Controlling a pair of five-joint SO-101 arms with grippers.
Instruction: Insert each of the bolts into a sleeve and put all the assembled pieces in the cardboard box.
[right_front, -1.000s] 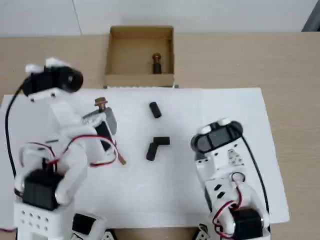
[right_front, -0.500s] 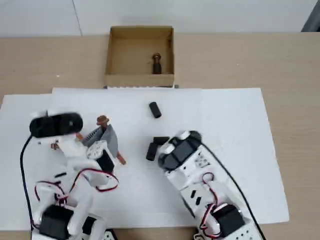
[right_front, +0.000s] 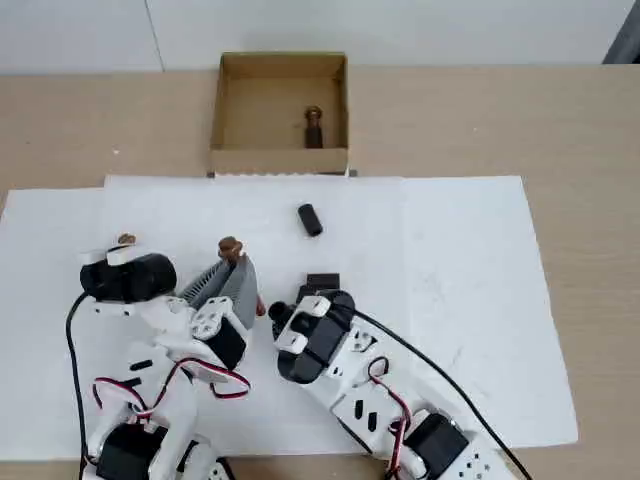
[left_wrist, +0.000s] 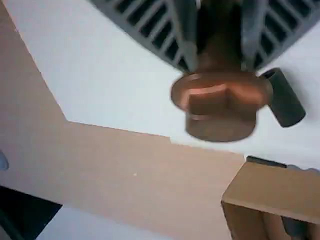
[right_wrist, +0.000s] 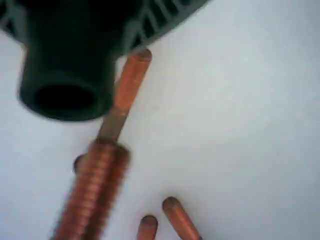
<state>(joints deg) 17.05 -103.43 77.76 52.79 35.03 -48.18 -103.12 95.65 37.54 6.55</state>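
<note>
The bolt (left_wrist: 220, 105) is copper-coloured, with a hexagonal head on a round flange and a threaded shaft. The left gripper (right_front: 235, 272) is closed around its shaft, and the head sticks out past the fingertips. The sleeve (right_wrist: 65, 85) is a short black tube with an open round bore. The right gripper (right_front: 284, 318) clamps it, with the bore end poking out in front of the fingers.

The two grippers are close together, the left one just to the left of the right one. In the right wrist view, the bolt's threaded shaft lies just beside the sleeve's mouth, not inside it.

A loose sleeve (right_front: 310, 220) lies beyond both grippers, toward the cardboard box (right_front: 228, 110). A second sleeve (right_front: 322, 282) lies just past the right gripper's tip. The box stands well ahead of both grippers, with an assembled piece (right_front: 314, 127) inside it.

The arms work over a white paper sheet (right_front: 470, 300) spread on a light wooden table (right_front: 590, 130). A white wall (right_front: 400, 30) runs along the far edge of the table.
</note>
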